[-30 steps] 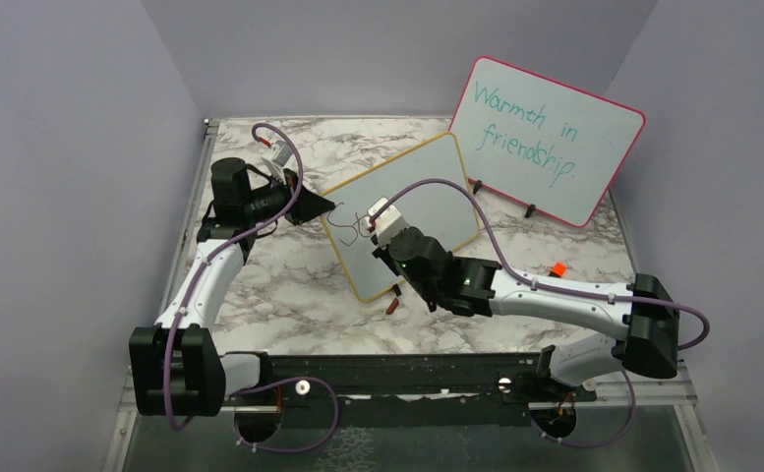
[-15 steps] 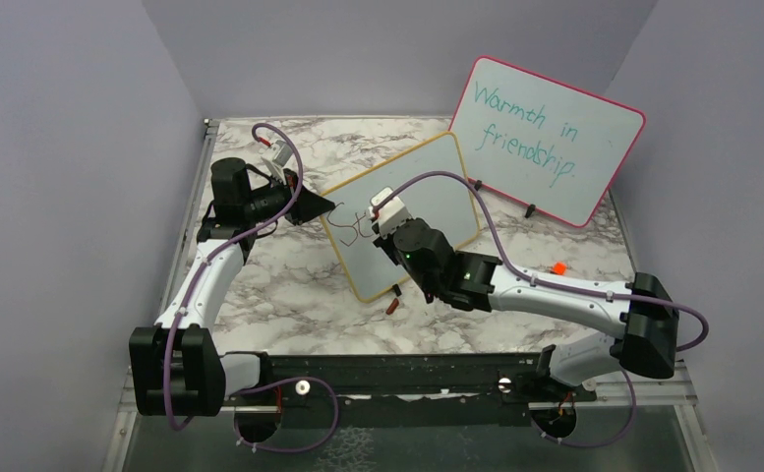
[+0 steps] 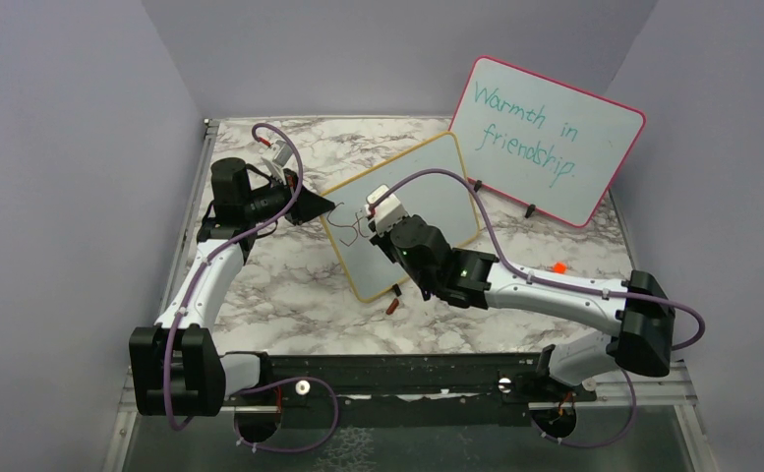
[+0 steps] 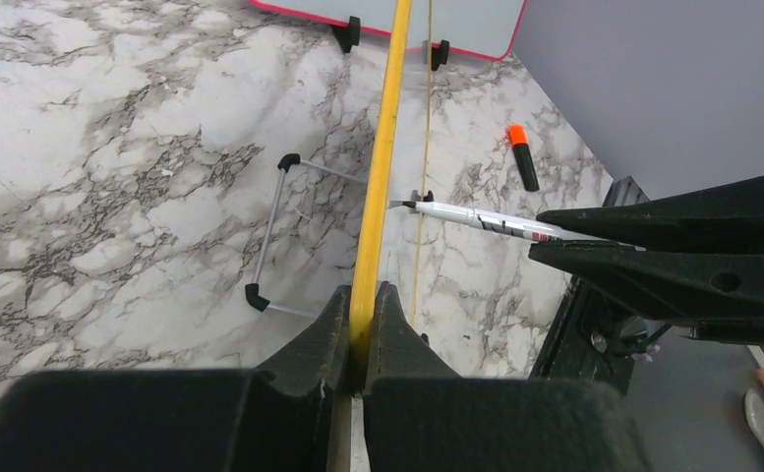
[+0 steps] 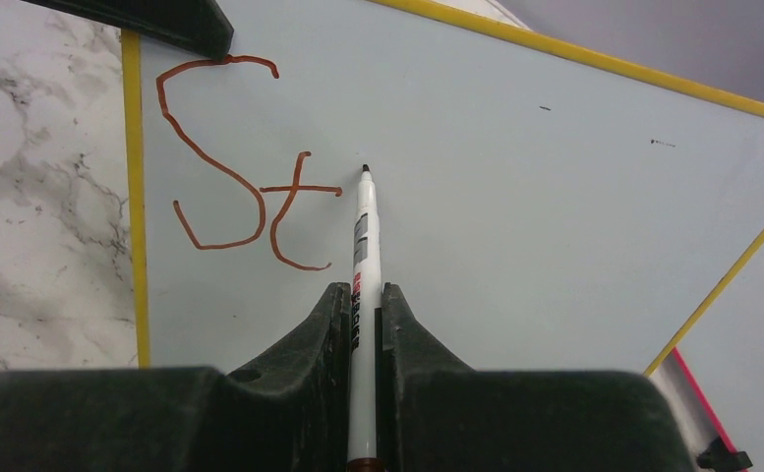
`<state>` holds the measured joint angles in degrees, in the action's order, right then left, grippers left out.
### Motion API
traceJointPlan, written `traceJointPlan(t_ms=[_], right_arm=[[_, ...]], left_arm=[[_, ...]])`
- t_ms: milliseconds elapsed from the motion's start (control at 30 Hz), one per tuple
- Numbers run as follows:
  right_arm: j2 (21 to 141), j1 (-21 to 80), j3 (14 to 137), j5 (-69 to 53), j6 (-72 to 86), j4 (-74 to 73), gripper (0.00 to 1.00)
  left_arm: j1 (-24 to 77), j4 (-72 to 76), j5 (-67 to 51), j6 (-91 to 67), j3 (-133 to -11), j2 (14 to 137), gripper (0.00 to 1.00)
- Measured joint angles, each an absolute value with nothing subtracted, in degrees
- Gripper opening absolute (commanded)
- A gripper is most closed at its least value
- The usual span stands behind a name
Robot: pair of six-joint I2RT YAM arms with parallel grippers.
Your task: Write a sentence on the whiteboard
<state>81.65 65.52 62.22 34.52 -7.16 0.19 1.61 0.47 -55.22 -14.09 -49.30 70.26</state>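
- The left pincer (image 4: 363,303) is clamped tight on the yellow frame of the whiteboard (image 3: 427,192), which stands tilted in the middle of the bench (image 3: 289,285).
- The right pincer (image 5: 363,300) is closed around a marker (image 5: 365,231), whose tip is just right of the "t".
- The sentence (image 5: 235,192) reads only "St", in red-brown, beside the left pincer.

Whiteboard (image 5: 515,197): smooth white face, slight sheen; yellow frame, plastic-looking. Table (image 4: 112,147): marble-pattern top, smooth. Marker (image 5: 363,236): glossy white plastic barrel. Right gripper (image 5: 365,292) fingers (image 5: 299,344): matt black, grainy plastic. Stand (image 4: 270,231): thin bare metal wire.
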Motion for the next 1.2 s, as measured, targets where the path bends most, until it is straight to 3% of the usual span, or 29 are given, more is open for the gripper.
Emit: traceJointPlan(t_ms=[1200], right_arm=[[81.1,65.5,61.4,33.5,-2.3,-7.7,0.01]], left_arm=[[1.6,0.3,-55.2,-13.9,-49.4,70.4,0.00]])
